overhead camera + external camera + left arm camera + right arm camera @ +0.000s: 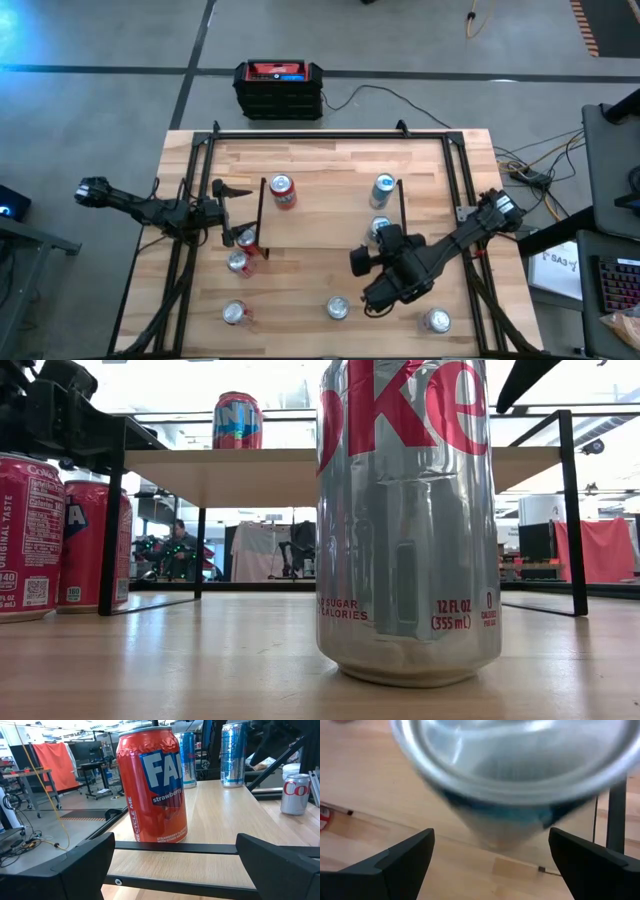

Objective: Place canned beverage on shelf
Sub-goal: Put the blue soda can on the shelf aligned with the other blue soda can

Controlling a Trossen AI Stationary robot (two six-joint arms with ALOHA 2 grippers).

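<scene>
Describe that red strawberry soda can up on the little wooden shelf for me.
The red strawberry soda can is a glossy aluminium can with a blue-and-white logo and a silver top. It stands upright and looks undented near the left end of the light-wood shelf. The open left gripper faces it without touching it. Two blue cans stand farther along the board.

left gripper [222, 205] jaws spread, right gripper [378, 236] jaws spread

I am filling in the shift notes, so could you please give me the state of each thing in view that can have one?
Left gripper: open, at the shelf's left end.
Right gripper: open, over a blue can, not closed on it.
Shelf: upright, carrying cans.
Strawberry can: upright on the shelf.
Silver can: upright on the table, slightly dented.
</scene>
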